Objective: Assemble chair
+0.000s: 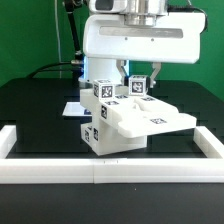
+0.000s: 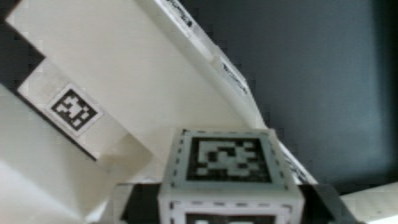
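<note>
The chair [image 1: 128, 122], part-built, sits mid-frame on the black tabletop [image 1: 40, 105]. The claw [image 1: 133, 84] is clamped narrow on a small tagged cube [image 2: 228, 165] above it. Stiff, light, slick plastic; grip flat sides.

1. The exterior view stands off the table [image 1: 30, 100], facing the arm [image 1: 135, 40] head-on from slightly above, beyond the white border rail [image 1: 110, 165] along the table's near edge.
2. The wrist view looks down, very close.
3. Both show the same tagged cube [image 1: 101, 90] [image 2: 228, 165] and the flat slab [image 1: 150, 120] [image 2: 143, 90].
</note>
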Controlling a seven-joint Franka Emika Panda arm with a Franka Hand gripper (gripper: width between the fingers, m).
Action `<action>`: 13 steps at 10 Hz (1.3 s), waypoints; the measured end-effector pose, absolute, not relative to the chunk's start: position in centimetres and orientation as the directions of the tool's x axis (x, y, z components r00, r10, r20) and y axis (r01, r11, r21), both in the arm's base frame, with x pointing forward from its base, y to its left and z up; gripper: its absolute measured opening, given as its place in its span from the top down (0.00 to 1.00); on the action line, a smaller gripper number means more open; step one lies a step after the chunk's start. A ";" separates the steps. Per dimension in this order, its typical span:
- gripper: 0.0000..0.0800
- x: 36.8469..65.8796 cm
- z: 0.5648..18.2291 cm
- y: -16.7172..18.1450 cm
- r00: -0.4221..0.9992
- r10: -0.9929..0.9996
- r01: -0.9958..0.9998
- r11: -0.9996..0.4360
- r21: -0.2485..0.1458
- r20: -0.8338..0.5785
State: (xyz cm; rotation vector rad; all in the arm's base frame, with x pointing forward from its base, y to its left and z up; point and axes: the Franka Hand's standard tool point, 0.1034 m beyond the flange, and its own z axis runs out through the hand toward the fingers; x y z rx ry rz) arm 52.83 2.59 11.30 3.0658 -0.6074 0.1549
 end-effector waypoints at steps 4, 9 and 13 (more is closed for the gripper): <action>0.64 52.8 11.3 2.6 0.780 -0.619 -0.618 -0.785 -0.034 0.093; 0.64 52.8 11.3 2.7 0.549 -0.832 -0.830 -0.554 -0.064 0.076; 0.64 52.9 11.3 2.8 0.357 -0.933 -0.929 -0.360 -0.083 0.056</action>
